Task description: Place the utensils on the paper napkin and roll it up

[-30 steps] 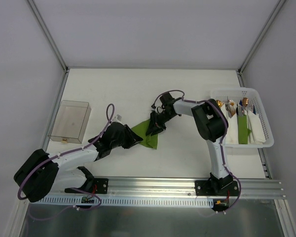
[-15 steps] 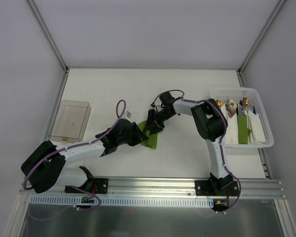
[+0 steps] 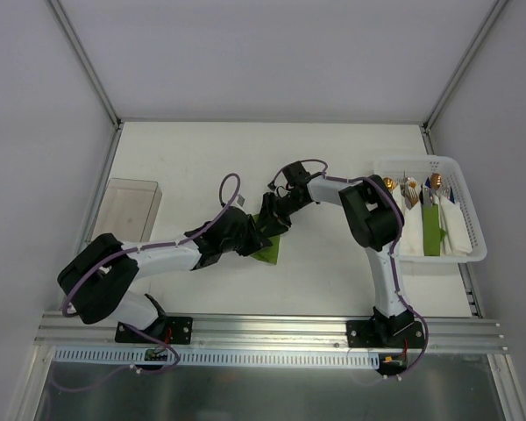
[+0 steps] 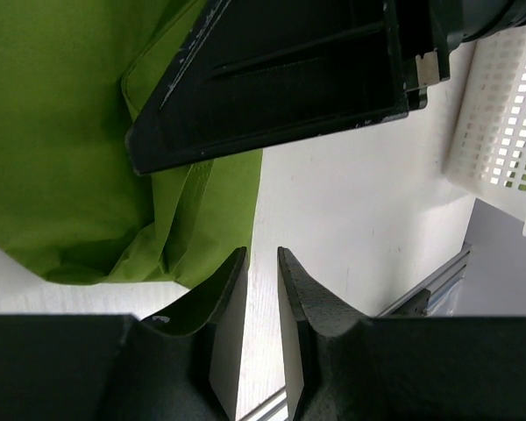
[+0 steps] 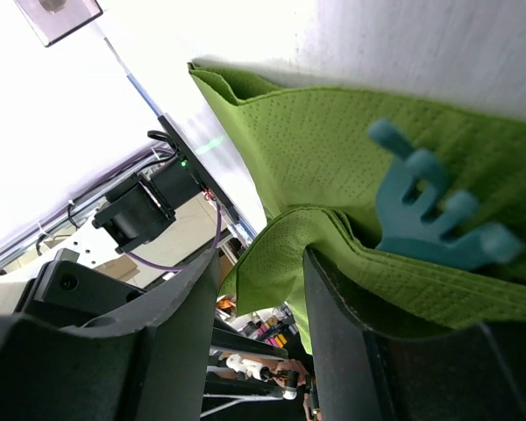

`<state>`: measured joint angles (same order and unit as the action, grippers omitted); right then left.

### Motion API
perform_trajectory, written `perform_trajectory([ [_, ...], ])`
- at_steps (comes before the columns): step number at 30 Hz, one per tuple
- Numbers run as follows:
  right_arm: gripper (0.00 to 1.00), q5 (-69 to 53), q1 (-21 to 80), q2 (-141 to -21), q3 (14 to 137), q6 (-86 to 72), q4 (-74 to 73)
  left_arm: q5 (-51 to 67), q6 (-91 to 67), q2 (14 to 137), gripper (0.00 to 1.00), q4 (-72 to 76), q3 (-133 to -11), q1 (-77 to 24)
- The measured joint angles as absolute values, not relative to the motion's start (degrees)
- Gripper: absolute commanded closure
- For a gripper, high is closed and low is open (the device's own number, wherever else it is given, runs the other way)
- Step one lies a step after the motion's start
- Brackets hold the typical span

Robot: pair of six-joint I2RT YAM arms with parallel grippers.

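The olive-green paper napkin [image 3: 269, 253] lies crumpled and folded at mid-table, also in the left wrist view [image 4: 61, 132] and the right wrist view [image 5: 351, 140]. A teal fork-shaped piece [image 5: 430, 219] rests on it. My right gripper [image 3: 275, 217] [image 5: 260, 259] is open at the napkin's far edge, with one finger tucked under a folded layer. My left gripper [image 3: 258, 239] [image 4: 261, 252] is nearly closed and empty, just beside the napkin's near-right edge, below the right gripper's body [image 4: 289, 79]. Utensils with brown-orange handles [image 3: 409, 189] stand in the basket.
A white slotted basket [image 3: 421, 160] at the right holds white paper sheets and another green napkin [image 3: 432, 230]; it also shows in the left wrist view [image 4: 508, 114]. A clear plastic box [image 3: 127, 215] sits at the left. A metal rail runs along the near edge.
My left arm has swung right onto the napkin, which it now covers most of. My right gripper has stayed at the napkin's far edge.
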<state>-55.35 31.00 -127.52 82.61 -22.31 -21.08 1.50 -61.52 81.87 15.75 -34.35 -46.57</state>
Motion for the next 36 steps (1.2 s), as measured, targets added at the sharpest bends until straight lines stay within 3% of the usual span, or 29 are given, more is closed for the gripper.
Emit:
perform_trajectory([
  [36,0.54,-56.93,30.85,-128.01,82.61,-22.41,-18.72,-3.14,-69.3,87.99,0.92,14.74,-32.84,-43.75],
])
